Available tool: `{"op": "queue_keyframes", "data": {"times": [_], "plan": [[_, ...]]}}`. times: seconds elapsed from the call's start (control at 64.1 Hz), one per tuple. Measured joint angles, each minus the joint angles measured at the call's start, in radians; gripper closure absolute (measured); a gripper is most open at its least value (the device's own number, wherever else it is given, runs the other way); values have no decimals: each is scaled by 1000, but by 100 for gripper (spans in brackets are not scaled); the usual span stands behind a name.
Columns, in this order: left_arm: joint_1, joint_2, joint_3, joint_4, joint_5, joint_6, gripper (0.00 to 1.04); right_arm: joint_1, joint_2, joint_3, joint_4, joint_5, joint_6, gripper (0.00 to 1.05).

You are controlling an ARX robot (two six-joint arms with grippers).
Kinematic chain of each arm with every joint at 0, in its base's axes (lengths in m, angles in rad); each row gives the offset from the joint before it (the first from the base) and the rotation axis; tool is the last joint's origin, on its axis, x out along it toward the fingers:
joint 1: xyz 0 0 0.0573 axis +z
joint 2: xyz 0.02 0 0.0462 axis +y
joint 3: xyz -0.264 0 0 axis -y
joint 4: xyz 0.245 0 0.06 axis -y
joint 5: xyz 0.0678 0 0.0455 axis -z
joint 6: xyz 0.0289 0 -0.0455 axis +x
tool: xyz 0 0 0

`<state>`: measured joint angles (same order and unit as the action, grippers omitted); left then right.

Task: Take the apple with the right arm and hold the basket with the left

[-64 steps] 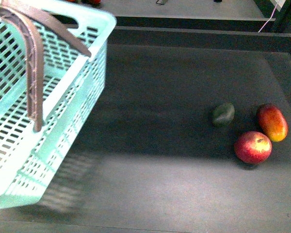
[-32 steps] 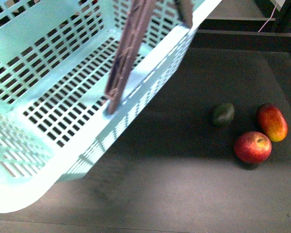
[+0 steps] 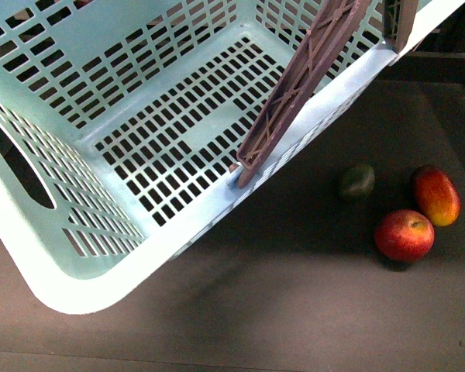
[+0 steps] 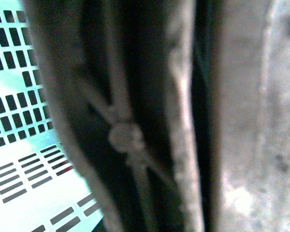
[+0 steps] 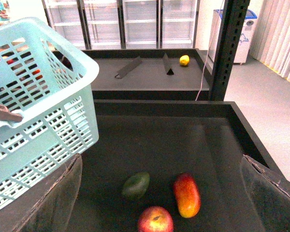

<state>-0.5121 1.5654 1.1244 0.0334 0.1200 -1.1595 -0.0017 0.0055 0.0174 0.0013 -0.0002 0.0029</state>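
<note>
Front view: the basket (image 3: 101,256) fills the upper left of the frame. It is tilted, so its open mouth and slotted floor face the camera. Its long axis runs from near left to far right. One brown latticed handle (image 3: 302,85) crosses the right rim diagonally.

Left wrist view: the handle (image 4: 121,135) fills the frame at very close range and is blurred, with the basket wall (image 4: 24,96) beside it. The left claw may be clenched round the handle, but this view does not settle its state.

Right wrist view: the right claw (image 5: 160,166) is spread wide. Its two fingers (image 5: 58,198) stand at opposite edges of the frame, grasping and touching nothing. It hangs above the fruit.

The apple (image 3: 404,235) (image 5: 155,220) rests on the dark surface (image 3: 279,310) at the right, well apart from the basket, stem dimple facing upward. A red-and-yellow mango (image 3: 435,195) lies just beside it, long axis running away from the camera. A dark green fruit (image 3: 357,183) lies near both.
</note>
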Motion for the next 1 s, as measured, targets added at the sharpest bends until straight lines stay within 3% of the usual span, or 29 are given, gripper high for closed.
{"op": "queue_keyframes", "data": {"times": [0.203, 0.281, 0.343, 0.406, 0.609, 0.702, 0.843, 0.999], "plan": [[0, 0, 0, 0, 3, 7, 91, 6, 12, 6, -18, 22, 14, 9], [0, 0, 0, 0, 3, 8, 91, 65, 202, 137, -327, 244, 169, 9], [0, 0, 0, 0, 3, 8, 91, 62, 332, 193, -457, 294, 244, 9], [-2, 0, 0, 0, 4, 11, 91, 47, 408, 195, -476, 291, 272, 9], [0, 1, 0, 0, 0, 11, 91, -59, 637, 172, -238, 196, 216, 9], [0, 1, 0, 0, 3, 10, 91, -119, 931, 177, 39, 112, 114, 9], [0, 1, 0, 0, 2, 11, 91, -132, 1300, 254, 318, 79, 13, 9], [0, 1, 0, 0, 4, 10, 91, -119, 1661, 431, 382, 56, -24, 9]]}}
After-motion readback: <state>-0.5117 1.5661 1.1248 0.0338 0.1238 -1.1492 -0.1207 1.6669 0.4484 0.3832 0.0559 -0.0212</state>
